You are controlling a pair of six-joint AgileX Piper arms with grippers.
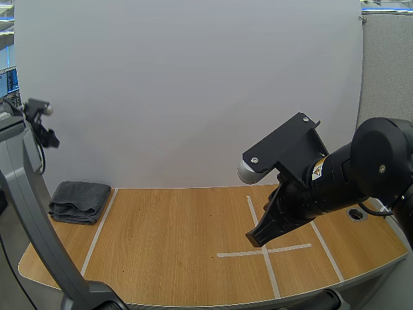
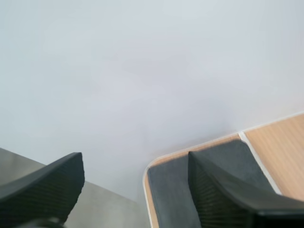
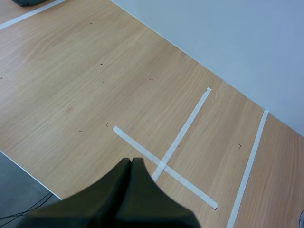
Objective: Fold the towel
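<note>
A dark grey towel [image 1: 79, 201] lies folded in a thick bundle at the far left end of the wooden table [image 1: 174, 252], left of a white tape line. My left gripper [image 1: 50, 137] hangs high above that end; in the left wrist view it [image 2: 135, 161] is open, and the towel [image 2: 171, 192] lies far below partly behind one finger. My right gripper [image 1: 258, 236] hovers over the right half of the table. In the right wrist view its fingers lie together as one dark wedge [image 3: 131, 162], shut on nothing, well above the table near a tape cross [image 3: 164, 166].
White tape marks the table: a long line [image 1: 98, 232] beside the towel, a cross [image 1: 264, 250] and a further line [image 1: 326, 248] at the right. A round cable hole [image 1: 355, 214] sits near the right edge. A white wall [image 1: 193, 97] stands behind the table.
</note>
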